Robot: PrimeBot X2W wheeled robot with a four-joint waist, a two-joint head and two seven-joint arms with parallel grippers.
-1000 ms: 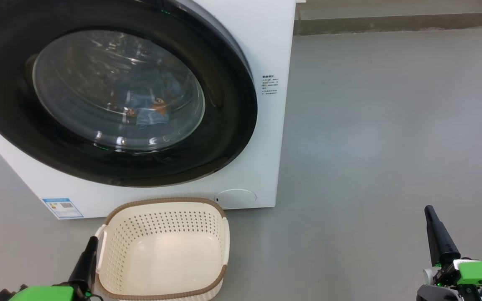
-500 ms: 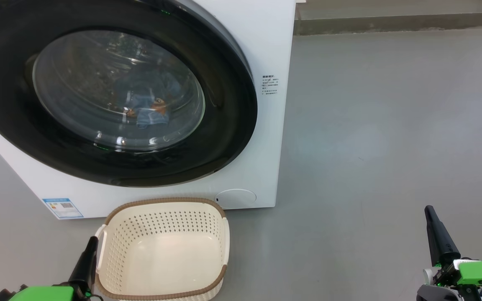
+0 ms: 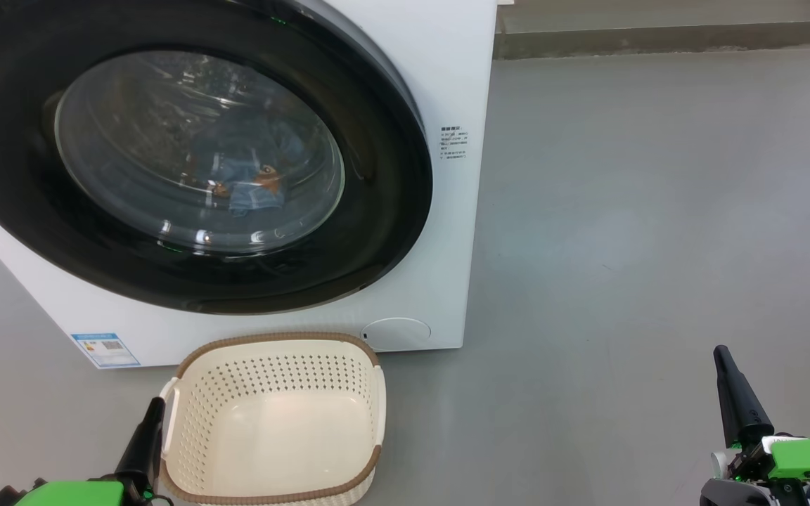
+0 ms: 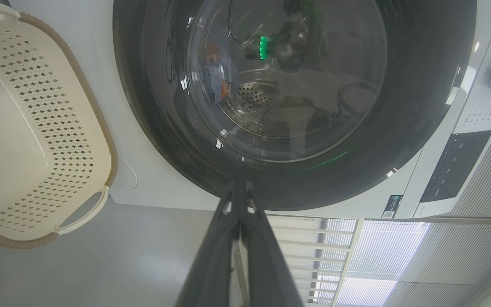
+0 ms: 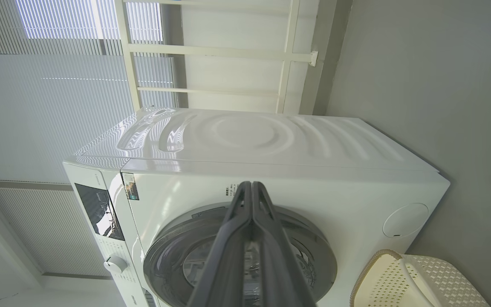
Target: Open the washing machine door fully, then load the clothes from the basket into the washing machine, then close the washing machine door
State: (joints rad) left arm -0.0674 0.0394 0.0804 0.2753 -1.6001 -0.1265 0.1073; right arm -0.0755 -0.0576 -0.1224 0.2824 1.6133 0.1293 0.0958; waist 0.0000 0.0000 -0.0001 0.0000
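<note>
Sticker: blue sticker at 8 o'clock in the head view, low on the washer's front.
Left gripper: left gripper at 7 o'clock in the head view, fingers pressed together with nothing between them. Its tip is just beside the basket's left handle; whether they touch cannot be told. In the left wrist view its tips meet under the door's ring.
Door: door at 10 o'clock, black ring flat against the washer's front, closed.
Glass: glass bulges at the ring's centre and carries reflections.
Clothes: clothes inside the drum, seen through the glass, blue with orange-brown spots, low and toward 3 o'clock of the window.
Basket: basket on the floor at 6 to 7 o'clock, just before the washer and below the door, its bare cream bottom showing.
Cap: round white cap at 5 o'clock of the door.
Washer: washer, white, filling the upper left.
Floor: grey floor from 1 to 5 o'clock.
Right gripper: right gripper at 4 o'clock, well apart from the washer, fingers pressed together, holding nothing.
</note>
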